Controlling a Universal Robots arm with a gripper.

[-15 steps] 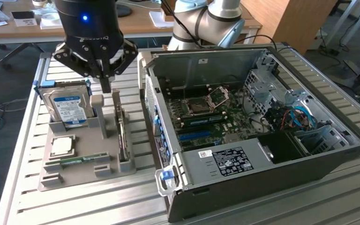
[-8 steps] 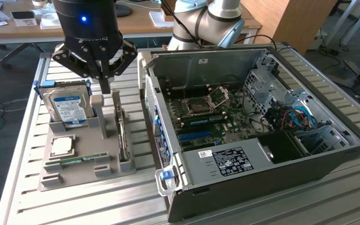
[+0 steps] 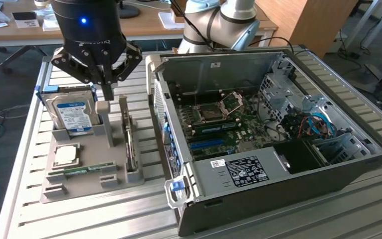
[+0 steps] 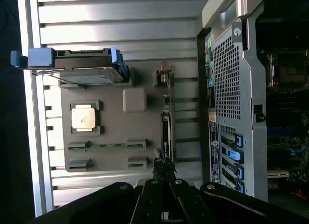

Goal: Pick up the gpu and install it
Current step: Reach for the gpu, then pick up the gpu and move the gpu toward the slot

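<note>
Over grey parts tray (image 3: pixel 78 186): pincer (image 3: pixel 107 92) pressed together, hovering by upright gpu (image 4: pixel 166 132) end, contact unclear.

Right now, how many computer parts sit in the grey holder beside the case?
4: hard drive standing at the far end; CPU lying flat in the middle; RAM stick slotted nearer the front; gpu edge-on along the side facing the case. None appears hidden.

The gripper (image 3: pixel 109 95), jaws closed, hangs above the grey tray (image 3: pixel 88 147), between the hard drive (image 3: pixel 73 113) and the gpu (image 3: pixel 131 149), which stands edge-on. The open computer case (image 3: pixel 277 194) lies at the exterior view's right.
</note>
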